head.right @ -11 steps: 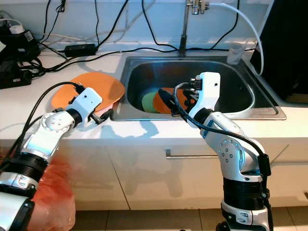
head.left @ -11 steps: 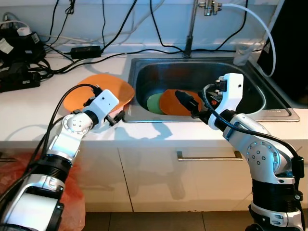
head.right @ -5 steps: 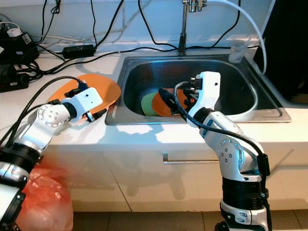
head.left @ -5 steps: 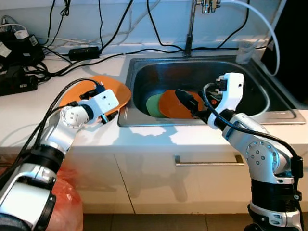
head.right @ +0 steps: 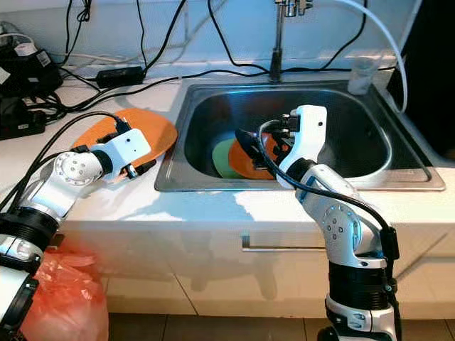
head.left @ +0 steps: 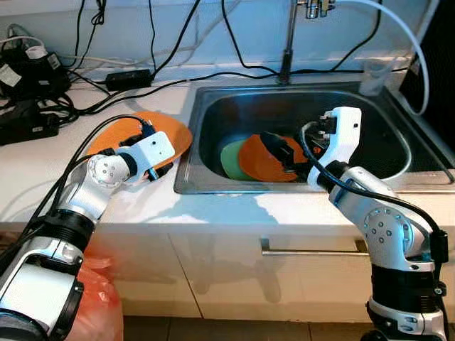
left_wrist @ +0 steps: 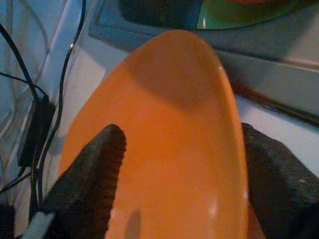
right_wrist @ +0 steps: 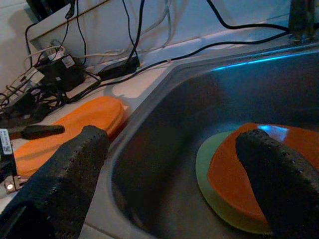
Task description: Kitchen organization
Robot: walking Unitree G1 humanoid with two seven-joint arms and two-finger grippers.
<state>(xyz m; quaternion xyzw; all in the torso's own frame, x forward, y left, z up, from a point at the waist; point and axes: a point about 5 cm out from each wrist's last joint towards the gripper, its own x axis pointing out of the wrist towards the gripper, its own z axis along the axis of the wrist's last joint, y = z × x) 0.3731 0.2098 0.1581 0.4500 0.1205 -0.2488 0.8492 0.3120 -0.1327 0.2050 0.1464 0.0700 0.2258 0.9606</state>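
Left tool [head.left: 158,172] open, fingers straddling the orange plate [head.left: 122,135] lying flat on the desk [head.left: 43,170] beside the sink [head.left: 398,135], nothing gripped. Right tool [head.left: 279,150] open, empty, over orange plate in sink [head.left: 257,160] stacked on green plate [head.left: 229,158]. Plates look stiff, light, slick; pinch the rim.

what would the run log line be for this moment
left tool: open, astride orange plate on counter | right tool: open, over sink | sink contents: orange plate on green plate
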